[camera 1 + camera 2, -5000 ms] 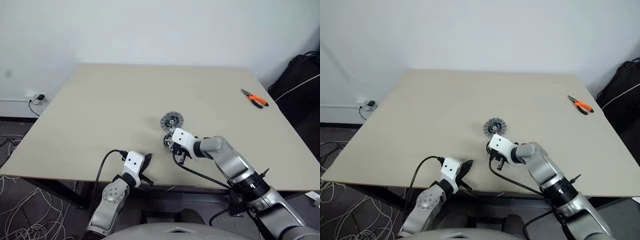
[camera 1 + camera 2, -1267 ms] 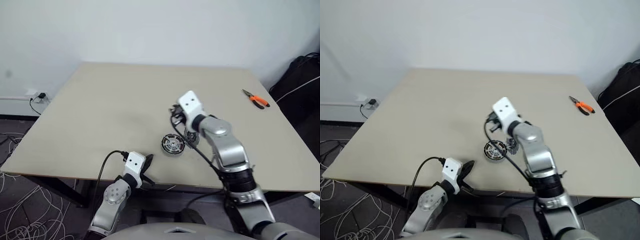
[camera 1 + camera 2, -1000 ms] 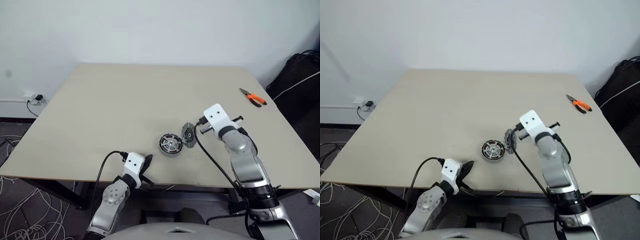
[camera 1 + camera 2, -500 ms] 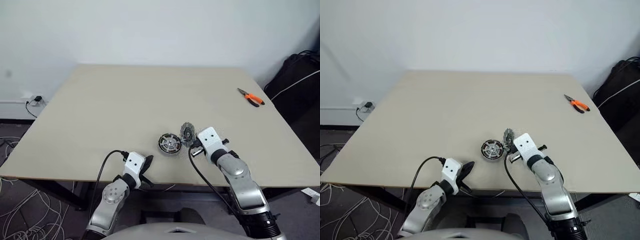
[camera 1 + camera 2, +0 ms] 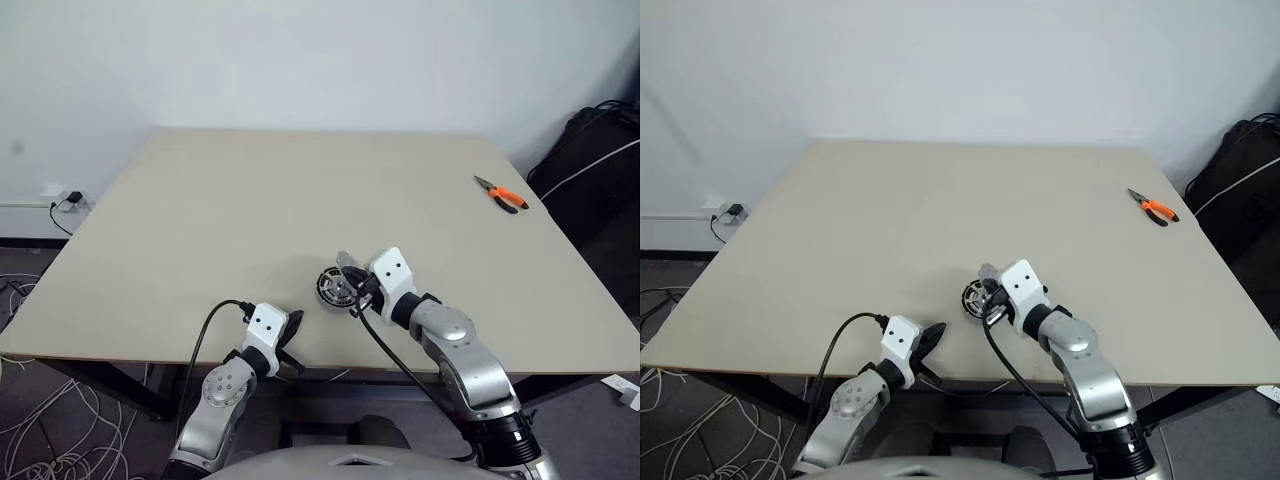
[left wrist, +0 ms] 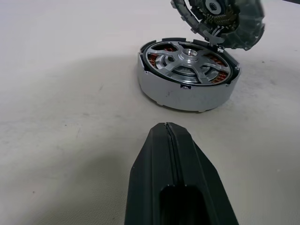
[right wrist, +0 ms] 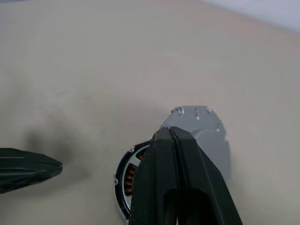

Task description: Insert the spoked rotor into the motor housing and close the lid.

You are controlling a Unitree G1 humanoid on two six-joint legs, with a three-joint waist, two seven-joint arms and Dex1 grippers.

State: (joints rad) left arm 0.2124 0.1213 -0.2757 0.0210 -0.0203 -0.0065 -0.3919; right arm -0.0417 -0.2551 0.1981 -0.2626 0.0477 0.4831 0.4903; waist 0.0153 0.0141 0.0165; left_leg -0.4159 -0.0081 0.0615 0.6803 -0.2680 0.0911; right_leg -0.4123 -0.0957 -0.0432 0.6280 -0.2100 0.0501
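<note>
The motor housing point(image 6: 187, 77) sits on the table point(image 5: 200, 220) with the spoked rotor point(image 6: 186, 58) inside it. My right gripper point(image 7: 169, 136), pinching the lid point(image 6: 220, 21), holds it tilted just above the housing's far edge. My left gripper point(image 6: 168, 133), pressed together and empty, is near the housing.

Orange-handled pliers point(image 5: 503, 194) lie near the table's point(image 5: 200, 220) far right edge — a black bag point(image 5: 590, 150) beyond.

pale beige table point(image 5: 230, 210), motor housing point(image 6: 187, 74) near its front edge, orange pliers point(image 5: 503, 195) far right
</note>
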